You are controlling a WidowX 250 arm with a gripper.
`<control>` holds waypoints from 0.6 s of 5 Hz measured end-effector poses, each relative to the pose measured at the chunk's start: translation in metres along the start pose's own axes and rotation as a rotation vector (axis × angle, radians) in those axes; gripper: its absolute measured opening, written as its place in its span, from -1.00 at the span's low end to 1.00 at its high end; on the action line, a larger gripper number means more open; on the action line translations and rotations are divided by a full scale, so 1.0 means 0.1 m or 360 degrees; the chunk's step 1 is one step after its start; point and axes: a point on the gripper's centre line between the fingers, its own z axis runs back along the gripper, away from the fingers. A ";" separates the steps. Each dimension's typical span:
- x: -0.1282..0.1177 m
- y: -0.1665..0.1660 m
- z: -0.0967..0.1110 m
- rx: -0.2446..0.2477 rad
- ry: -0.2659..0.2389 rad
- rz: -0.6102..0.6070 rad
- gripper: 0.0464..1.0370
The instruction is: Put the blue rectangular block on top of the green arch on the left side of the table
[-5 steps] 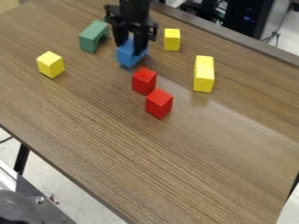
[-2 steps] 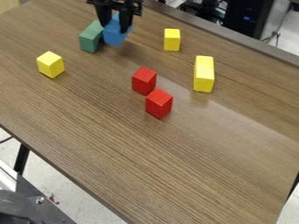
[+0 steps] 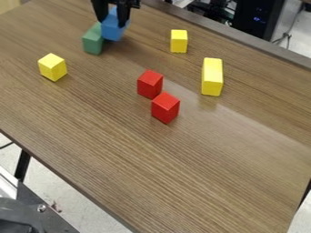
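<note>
My gripper [image 3: 112, 22]: black fingers pinching the smooth blue block [image 3: 112, 31], at 11 o'clock on the table [image 3: 91, 136]. Block overlaps the upper end of the matte green arch [image 3: 92, 42], which lies at its 8 o'clock; contact between them: cannot tell. Tabletop: brown, streaked wood grain, faint sheen. From my fingertips: two red blocks [image 3: 158, 97] at 5 o'clock, near corners close; yellow cube [image 3: 52, 67] between 7 and 8; short yellow block [image 3: 178, 41] and long yellow bar [image 3: 212, 78] toward 4, flat-faced, sharp-edged.
</note>
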 end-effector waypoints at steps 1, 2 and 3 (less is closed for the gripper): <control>0.06 0.08 -0.01 0.0007 0.0013 0.0035 -0.02; 0.10 0.14 0.01 0.0002 0.0010 0.0045 -0.02; 0.10 0.21 0.03 -0.0001 0.0012 0.0037 -0.02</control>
